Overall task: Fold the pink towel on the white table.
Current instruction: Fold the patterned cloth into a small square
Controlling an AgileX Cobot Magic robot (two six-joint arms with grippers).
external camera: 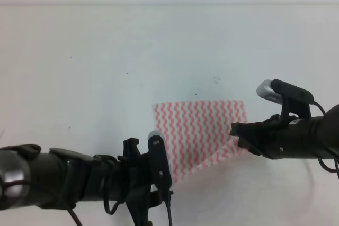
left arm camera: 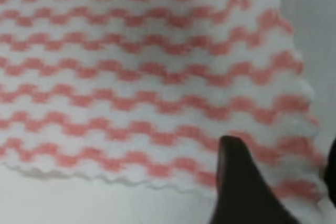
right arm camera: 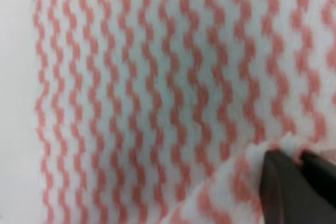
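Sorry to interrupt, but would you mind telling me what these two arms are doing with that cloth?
The robot is folding the pink towel on the white table. The right pincer is shut on the towel's near right edge, where the cloth bunches between its fingers. The left pincer sits at the near left corner with one finger over the cloth, though whether it grips cannot be told. The far part of the towel lies flat, while its near edge looks lifted off the table.

White table [external camera: 79, 78] bearing pink towel [external camera: 201, 125]
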